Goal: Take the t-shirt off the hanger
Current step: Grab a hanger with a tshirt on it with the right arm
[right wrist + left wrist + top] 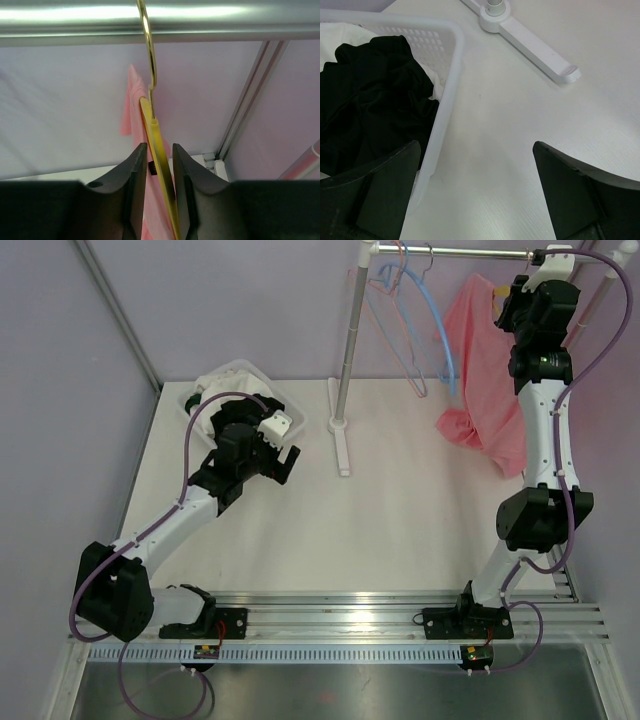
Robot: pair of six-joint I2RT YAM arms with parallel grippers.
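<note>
Left pincer [476, 150] is hovering, spread wide, over the surface [520, 125] beside the basket [451, 75]; right pincer [160, 150] is straddling the hanger [154, 127] below its hook, grip not discernible; t-shirt [487, 370] is hanging on that hanger from the rail [200, 20]

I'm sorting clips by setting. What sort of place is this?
Likely a robotics lab cell staged for laundry, not a home: a mounting rail edging the white table, a clothes rack with a pink t-shirt, a laundry basket.
</note>
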